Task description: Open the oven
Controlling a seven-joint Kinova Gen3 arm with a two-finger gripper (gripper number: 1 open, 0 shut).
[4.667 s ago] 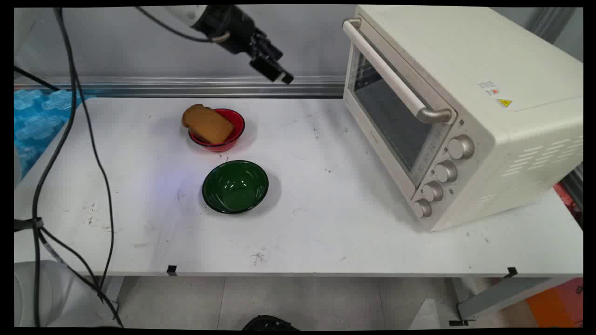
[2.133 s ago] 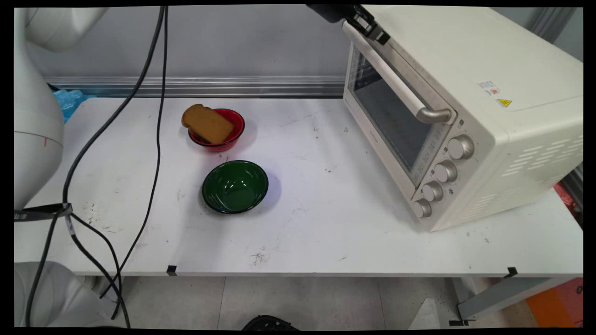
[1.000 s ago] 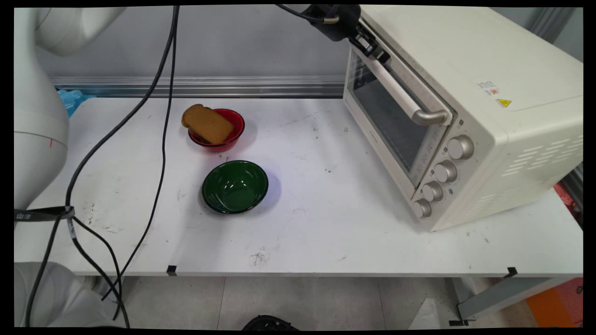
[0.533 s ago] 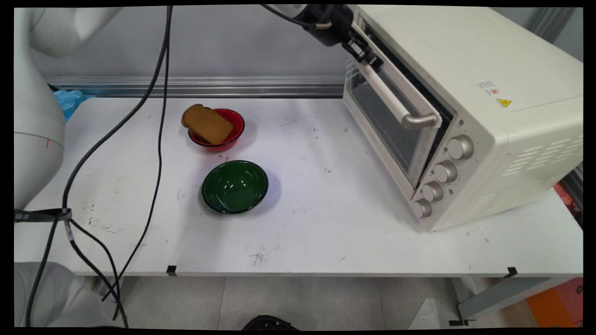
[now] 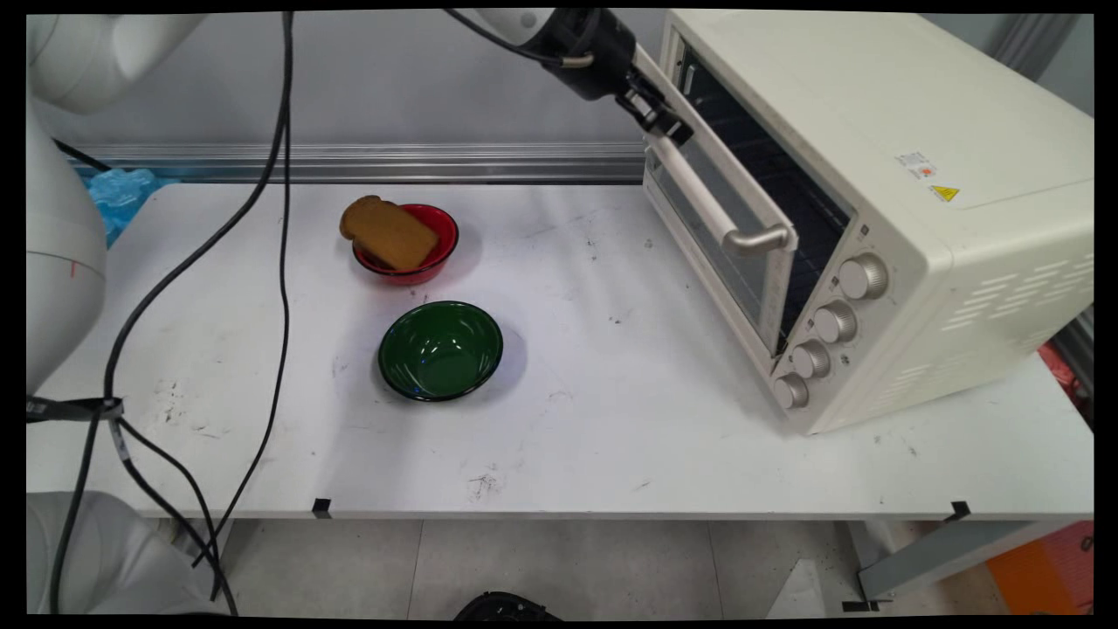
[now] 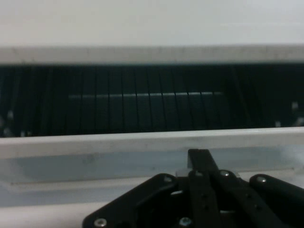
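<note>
Two bowls stand in the left half of the white table (image 5: 611, 437), towards its far edge: a red bowl (image 5: 444, 238) with a slice of brown toast (image 5: 389, 231) leaning across it, and just in front of it, apart, an empty green bowl (image 5: 441, 349). The black gripper (image 5: 668, 131) is up at the far side, just right of the middle, against the far half of the handle (image 5: 703, 190) on the door (image 5: 753, 284) of the cream toaster oven (image 5: 917, 114). It is not clamped on the handle, only pressed to it. The door is tilted out from its top, hinged at the bottom, with a dark wedge of the cavity (image 5: 786, 183) showing behind it. From the hand view, the door's upper edge (image 6: 142, 141) crosses low and the wire rack (image 6: 142, 97) shows inside the gap.
</note>
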